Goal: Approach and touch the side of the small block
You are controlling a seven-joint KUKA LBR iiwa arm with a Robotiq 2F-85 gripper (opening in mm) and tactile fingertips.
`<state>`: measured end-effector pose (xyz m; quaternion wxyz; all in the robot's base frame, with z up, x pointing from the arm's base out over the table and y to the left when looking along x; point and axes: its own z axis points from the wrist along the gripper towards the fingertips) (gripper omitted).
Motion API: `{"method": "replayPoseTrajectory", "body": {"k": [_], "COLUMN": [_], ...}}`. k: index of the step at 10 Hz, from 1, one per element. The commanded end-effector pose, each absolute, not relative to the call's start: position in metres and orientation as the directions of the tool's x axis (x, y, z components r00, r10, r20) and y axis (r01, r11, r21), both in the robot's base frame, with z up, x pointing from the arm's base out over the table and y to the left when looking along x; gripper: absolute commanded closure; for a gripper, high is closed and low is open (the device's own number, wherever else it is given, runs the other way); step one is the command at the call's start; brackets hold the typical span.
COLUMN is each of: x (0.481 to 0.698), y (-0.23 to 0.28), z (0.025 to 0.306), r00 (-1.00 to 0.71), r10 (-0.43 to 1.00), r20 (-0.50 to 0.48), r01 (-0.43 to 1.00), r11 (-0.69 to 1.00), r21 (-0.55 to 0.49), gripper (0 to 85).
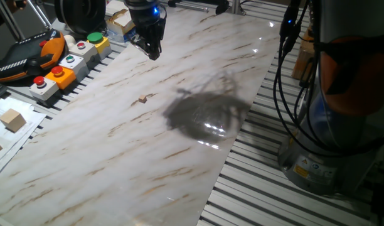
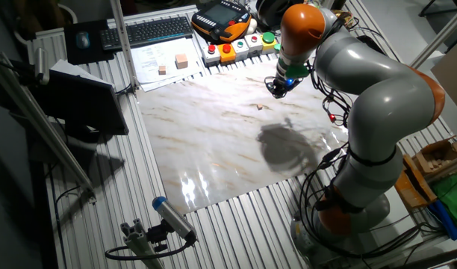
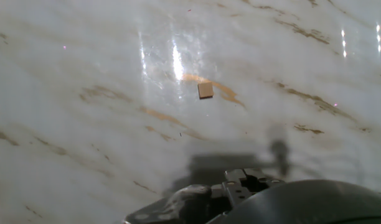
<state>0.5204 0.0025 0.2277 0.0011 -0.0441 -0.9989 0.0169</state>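
Note:
The small block [image 1: 142, 98] is a tiny tan cube lying alone on the marble tabletop [image 1: 117, 163]. It also shows in the other fixed view [image 2: 260, 107] and in the upper middle of the hand view [image 3: 205, 90]. My gripper [image 1: 154, 54] hangs above the table's far edge, well behind the block and apart from it, with nothing in it. Its fingers come together to a narrow tip. In the other fixed view the gripper [image 2: 277, 90] is just right of and beyond the block. Only part of the hand's body shows at the bottom of the hand view.
Button boxes [image 1: 60, 76] and a teach pendant [image 1: 26, 58] line the table's left edge. A larger tan cube [image 1: 13, 119] sits on papers at the left. A keyboard [image 2: 157, 30] lies beyond. The arm's base and cables [image 1: 330, 125] stand at the right.

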Motion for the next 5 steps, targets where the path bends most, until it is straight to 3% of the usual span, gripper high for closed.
{"method": "replayPoseTrajectory", "body": {"k": [1,5], "x": [0.521,0.523], "y": [0.003,0.008], "z": [0.225,0.207], "r00": [-0.996,-0.994], "r10": [0.091,0.105], "r20": [-0.001,-0.009], "r01": [0.091,0.105], "r11": [0.995,0.994], "r21": [-0.034,-0.022], "gripper": [84.3,84.3]}}
